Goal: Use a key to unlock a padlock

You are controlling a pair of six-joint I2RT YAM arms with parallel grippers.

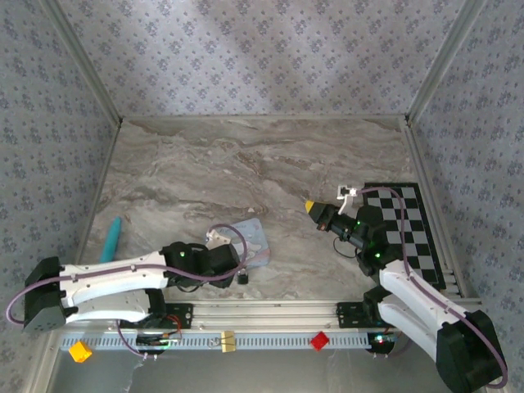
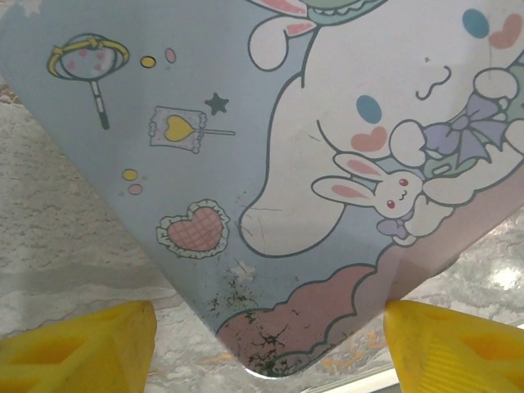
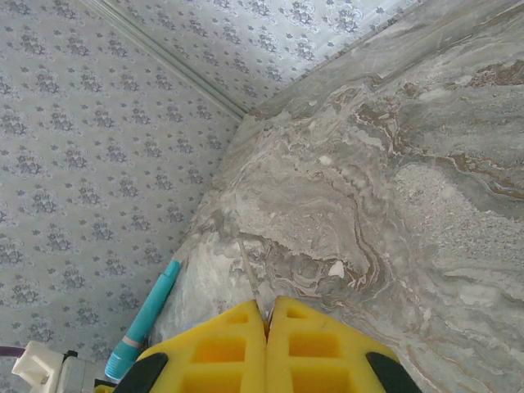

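Padlock [image 1: 243,279]: dark, small, on the surface just on the near side of the tin.
Tin [image 1: 252,240]: light blue, lying flat with its cartoon side up.
Left pincer [image 2: 268,348]: wide, with a corner of the tin between its yellow tips.
Right pincer [image 3: 266,327]: tips pressed together, well apart from the padlock.
Pen [image 1: 111,239]: teal, far left.

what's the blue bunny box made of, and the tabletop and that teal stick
Box: probably painted metal, a tin. The printed surface is smooth, with paint chipped and scratched near its rounded corner.
Tabletop: matte grey-brown marble pattern. It could be real stone or a printed laminate; I can't tell which.
Teal stick: likely plastic, judging by its even colour and smooth look.
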